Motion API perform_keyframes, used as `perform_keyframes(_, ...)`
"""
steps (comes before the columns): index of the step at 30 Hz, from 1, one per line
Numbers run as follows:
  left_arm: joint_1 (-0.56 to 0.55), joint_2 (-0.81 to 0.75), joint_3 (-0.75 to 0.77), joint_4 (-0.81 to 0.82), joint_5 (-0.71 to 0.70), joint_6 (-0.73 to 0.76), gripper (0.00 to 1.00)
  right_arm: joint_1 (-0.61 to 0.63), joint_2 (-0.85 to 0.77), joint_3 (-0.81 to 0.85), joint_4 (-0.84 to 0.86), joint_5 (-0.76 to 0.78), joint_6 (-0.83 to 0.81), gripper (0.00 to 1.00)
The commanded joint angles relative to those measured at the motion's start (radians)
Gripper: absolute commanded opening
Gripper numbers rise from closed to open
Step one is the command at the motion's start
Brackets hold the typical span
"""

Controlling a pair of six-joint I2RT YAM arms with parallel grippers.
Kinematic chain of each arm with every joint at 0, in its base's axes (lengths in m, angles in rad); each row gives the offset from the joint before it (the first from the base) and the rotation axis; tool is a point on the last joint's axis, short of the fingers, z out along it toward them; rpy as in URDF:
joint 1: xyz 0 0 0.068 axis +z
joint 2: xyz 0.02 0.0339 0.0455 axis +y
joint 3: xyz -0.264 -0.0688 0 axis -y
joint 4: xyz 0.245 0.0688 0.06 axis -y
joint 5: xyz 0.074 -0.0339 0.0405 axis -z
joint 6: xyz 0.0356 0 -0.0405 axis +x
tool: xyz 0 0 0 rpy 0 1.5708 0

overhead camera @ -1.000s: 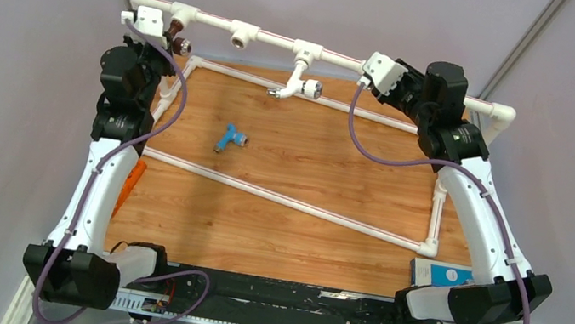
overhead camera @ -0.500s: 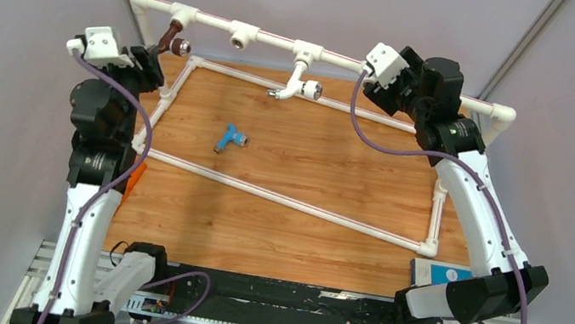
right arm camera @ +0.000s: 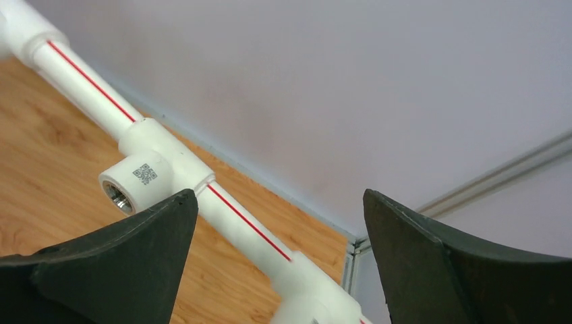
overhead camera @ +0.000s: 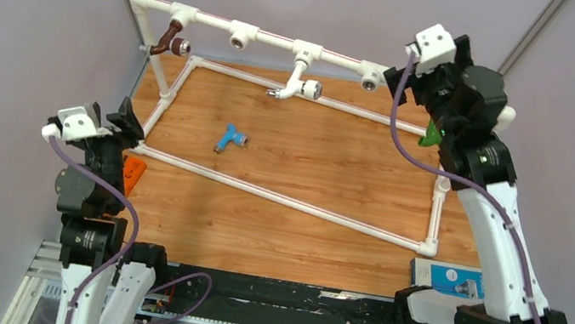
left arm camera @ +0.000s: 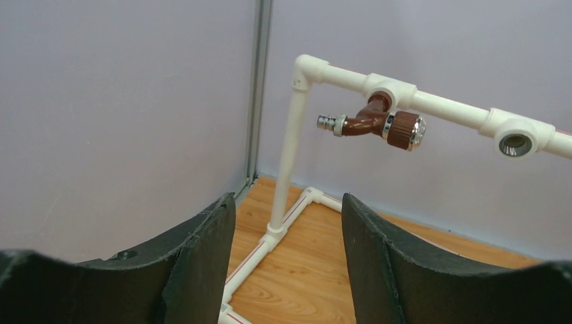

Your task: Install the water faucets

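Well apart: blue faucet (overhead camera: 229, 137), left claw (overhead camera: 128, 122).

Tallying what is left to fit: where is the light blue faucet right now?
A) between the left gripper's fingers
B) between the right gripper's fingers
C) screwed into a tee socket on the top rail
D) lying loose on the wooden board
D: the light blue faucet lies loose on the wooden board inside the pipe frame, well below the top rail.
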Motion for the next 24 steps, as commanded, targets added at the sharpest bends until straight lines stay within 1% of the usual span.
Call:
perform_keyframes(1,-0.002,-0.105,-0.099,0.107,0.033,0.054,0.66,0.002,-0.208,-0.123,0.241,0.139,0.193,1.00)
perform_keyframes(6,-0.002,-0.244,-0.218,0.202,0.071,0.054,0.66,0.000,-0.487,-0.434,0.513,0.174,0.269,1.00)
perform_keyframes(9,-0.003,-0.309,-0.268,0.199,0.064,0.006,0.66,0.000,-0.634,-0.608,0.587,0.219,0.281,1.00)
perform_keyframes(10,-0.003,-0.336,-0.294,0.199,0.058,-0.011,0.69,0.000,-0.680,-0.662,0.597,0.237,0.282,1.00)
perform_keyframes(13,-0.003,-0.378,-0.334,0.185,0.050,-0.058,0.70,0.000,-0.804,-0.778,0.579,0.283,0.305,1.00)
perform_keyframes(17,-0.003,-0.404,-0.387,0.159,0.015,-0.115,0.71,0.002,-0.988,-0.943,0.541,0.338,0.376,1.00)
perform_keyframes(19,-0.003,-0.409,-0.418,0.156,0.004,-0.139,0.71,0.000,-1.062,-0.993,0.516,0.357,0.388,1.00)
perform_keyframes(24,-0.002,-0.409,-0.481,0.158,0.009,-0.189,0.72,0.000,-1.156,-1.064,0.409,0.372,0.402,1.00)
